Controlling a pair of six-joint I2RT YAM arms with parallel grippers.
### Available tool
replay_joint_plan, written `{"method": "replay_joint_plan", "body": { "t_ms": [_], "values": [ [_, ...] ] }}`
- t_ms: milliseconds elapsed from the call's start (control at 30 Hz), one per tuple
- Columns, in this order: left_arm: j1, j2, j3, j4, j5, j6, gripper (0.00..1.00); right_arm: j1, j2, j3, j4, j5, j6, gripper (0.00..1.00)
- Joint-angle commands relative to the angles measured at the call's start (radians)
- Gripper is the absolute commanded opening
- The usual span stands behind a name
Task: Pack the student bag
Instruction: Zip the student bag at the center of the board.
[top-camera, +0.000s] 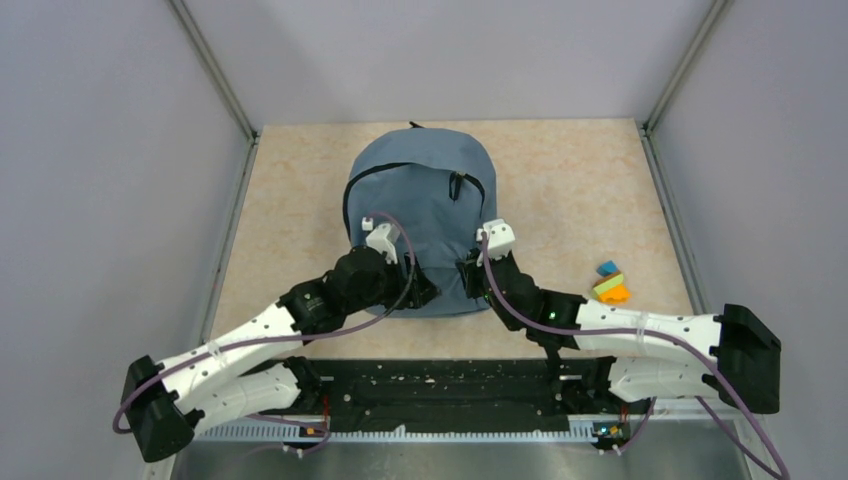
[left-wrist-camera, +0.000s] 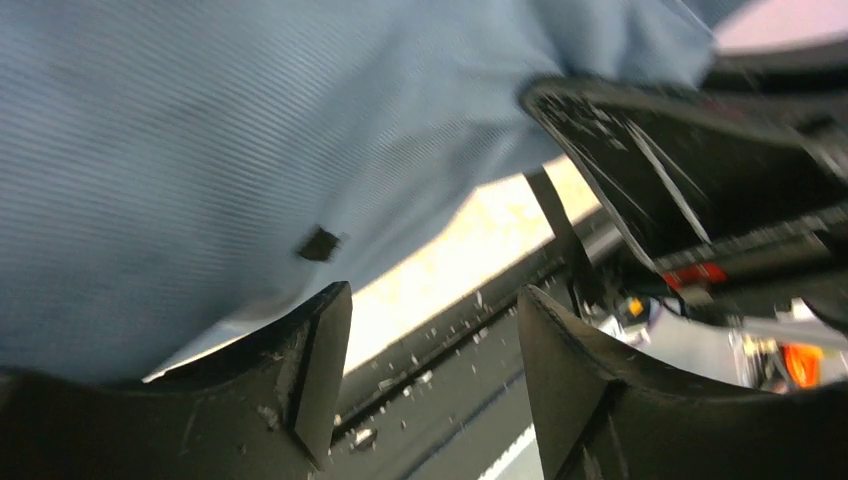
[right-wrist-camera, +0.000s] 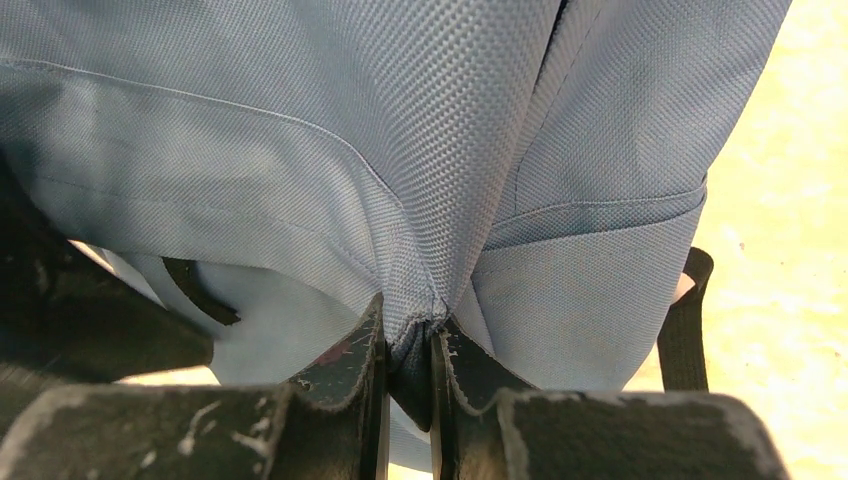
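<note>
In the lower left of the top view, the left arm is reaching toward the middle of the frame, and the left gripper (top-camera: 418, 291) is sitting at the near hem of the student bag (top-camera: 420, 190). The bag is lying flat at the centre of the table (top-camera: 560, 170), its black loop pointing to the top edge. In the left wrist view the fingers (left-wrist-camera: 320, 350) are standing spread with nothing between them. Grey-blue fabric is filling the upper left of that view, so this side is probably lining up for a hold rather than carrying anything. Just right of centre, the right gripper (top-camera: 470, 278) is pinching a fold at the bag's right side, fabric bunching between its closed tips, with a black strap (right-wrist-camera: 685, 330) hanging at the lower right of its wrist view. That pinch is likely anchoring or lifting the bag for opening. At the right, a small stack of coloured blocks (top-camera: 611, 283) is waiting well apart from the bag, presumably to be packed.
</note>
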Motion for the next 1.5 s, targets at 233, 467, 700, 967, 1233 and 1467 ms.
{"method": "replay_joint_plan", "body": {
  "t_ms": [233, 467, 700, 967, 1233, 1467],
  "values": [
    [-0.003, 0.062, -0.037, 0.148, -0.365, -0.106, 0.65, 0.007, -0.04, -0.025, 0.154, -0.066, -0.01, 0.0],
    [-0.032, 0.098, -0.026, 0.134, -0.508, -0.113, 0.48, 0.008, -0.055, -0.048, 0.177, -0.099, -0.008, 0.0],
    [-0.103, 0.198, 0.045, 0.029, -0.671, -0.114, 0.44, 0.007, -0.091, -0.07, 0.183, -0.111, -0.018, 0.0],
    [-0.127, 0.238, 0.063, -0.041, -0.857, -0.157, 0.17, 0.007, -0.122, -0.092, 0.189, -0.096, -0.032, 0.0],
    [-0.127, 0.114, 0.024, -0.105, -0.977, -0.185, 0.0, 0.007, -0.108, -0.088, 0.129, 0.019, -0.055, 0.0],
    [-0.127, -0.034, -0.055, -0.175, -1.019, -0.226, 0.0, 0.006, -0.099, -0.086, 0.084, 0.117, -0.074, 0.0]
  ]
}}
